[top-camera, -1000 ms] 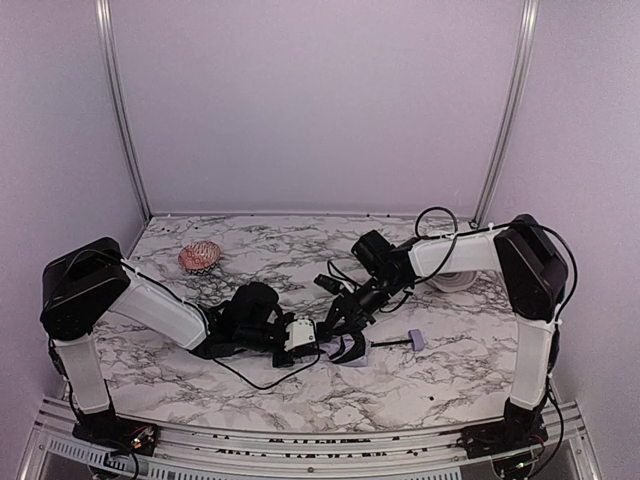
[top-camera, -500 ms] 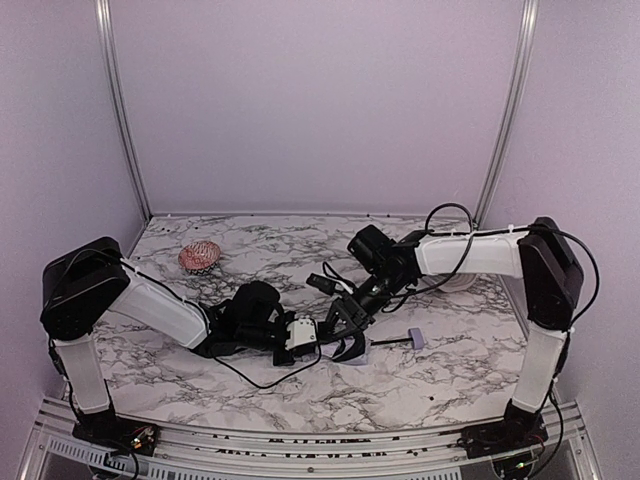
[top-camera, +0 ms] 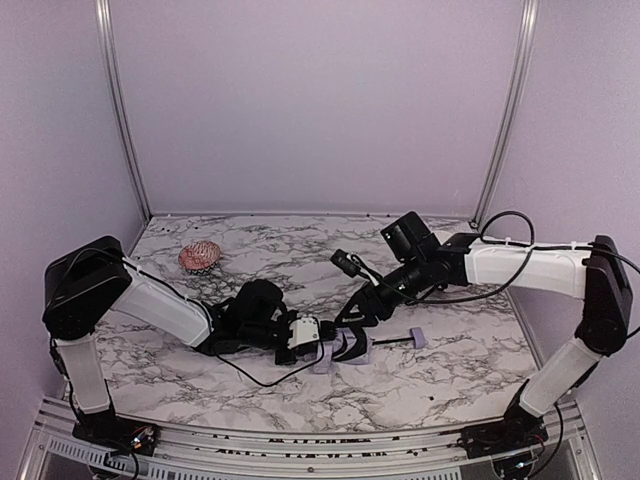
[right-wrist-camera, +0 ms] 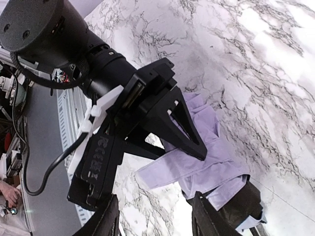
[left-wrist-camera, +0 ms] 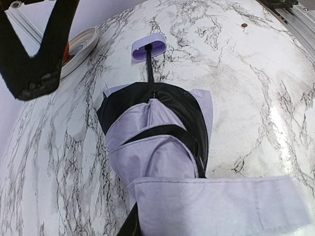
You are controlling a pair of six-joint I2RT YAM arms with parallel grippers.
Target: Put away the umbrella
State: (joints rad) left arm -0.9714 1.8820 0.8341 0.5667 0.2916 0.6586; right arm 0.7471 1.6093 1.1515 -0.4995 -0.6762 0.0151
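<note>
Lavender outside and black-lined, the loosely gathered folding umbrella (left-wrist-camera: 152,142) lies on the white marble table (top-camera: 250,260). The left fingers (right-wrist-camera: 184,123) pinch its canopy end; the right fingers (right-wrist-camera: 109,221) hang parted, empty, just above. Bundling looks underway; next its loose lavender strap (left-wrist-camera: 221,201) needs catching.

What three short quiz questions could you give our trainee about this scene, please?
1. True or false: the umbrella stands open and upright on the table.
2. Which arm's fingers clamp the umbrella's fabric? A left, B right, C both.
3. What sits at the umbrella's end farthest from the left wrist camera?
Key: 1 false, it lies collapsed on its side. 2 A: the left fingers pinch the fabric, while the right fingers are spread apart above it. 3 its lavender handle.
</note>
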